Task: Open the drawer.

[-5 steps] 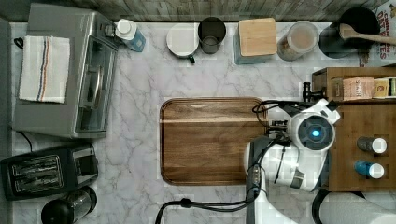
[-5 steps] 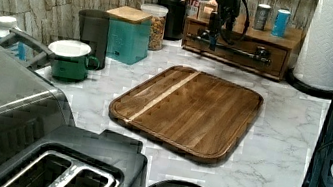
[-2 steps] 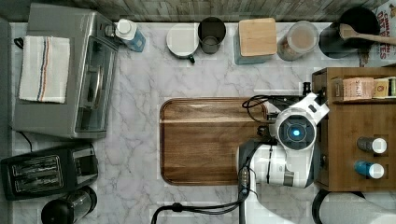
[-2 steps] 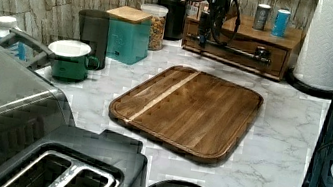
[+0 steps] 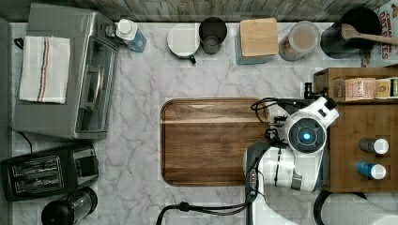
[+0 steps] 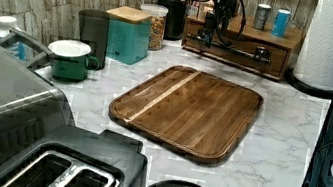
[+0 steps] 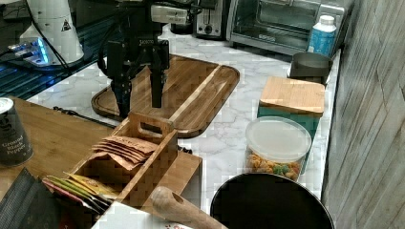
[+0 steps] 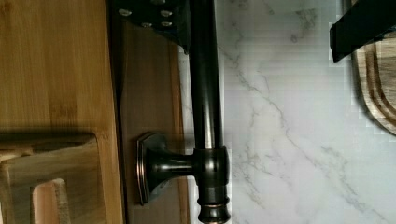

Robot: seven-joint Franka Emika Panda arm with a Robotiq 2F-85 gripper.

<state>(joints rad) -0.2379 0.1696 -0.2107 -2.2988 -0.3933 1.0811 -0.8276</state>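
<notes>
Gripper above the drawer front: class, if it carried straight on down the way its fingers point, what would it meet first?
Probably the drawer's bar handle: the open gripper points down with one finger behind the bar, the other in front. Below lies the marble counter.

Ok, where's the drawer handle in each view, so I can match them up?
Top view: the handle shows its end just above the arm, at the cabinet's left edge.
Left view: handle runs across the drawer front, top centre.
Right view: handle is a thin dark bar past the cabinet top, lower left.
Wrist view: handle runs through the middle, with one post.
Shared landmark: the cutting board.
</notes>
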